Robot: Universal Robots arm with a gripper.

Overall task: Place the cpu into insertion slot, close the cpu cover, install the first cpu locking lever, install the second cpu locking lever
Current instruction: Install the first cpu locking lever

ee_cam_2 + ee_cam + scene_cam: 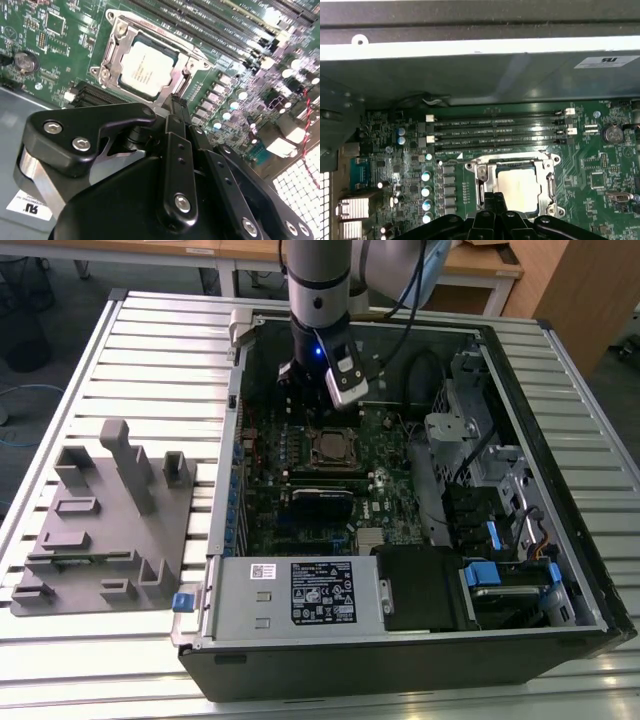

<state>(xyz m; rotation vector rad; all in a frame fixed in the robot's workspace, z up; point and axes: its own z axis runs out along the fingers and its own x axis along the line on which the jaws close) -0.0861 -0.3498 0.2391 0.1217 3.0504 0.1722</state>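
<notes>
The cpu (146,68) lies flat in the insertion slot (113,30) on the green board, its pale grey top showing. The cpu cover (111,54), a silver frame, lies down around it. My gripper (176,106) is shut with nothing in it, its tips just above the slot's edge beside the cover. In the first wrist view the gripper (493,199) sits over the near edge of the cpu (520,185) and cover (487,175). In the exterior view the arm's wrist (320,350) hangs over the slot (330,447) inside the open computer case.
Long black memory slots (495,132) run beside the socket. The case walls (520,420) ring the board, with a power supply (300,592) at the front and drive cages (500,530) at the exterior view's right. A grey fixture block (100,520) lies outside the case at the exterior view's left.
</notes>
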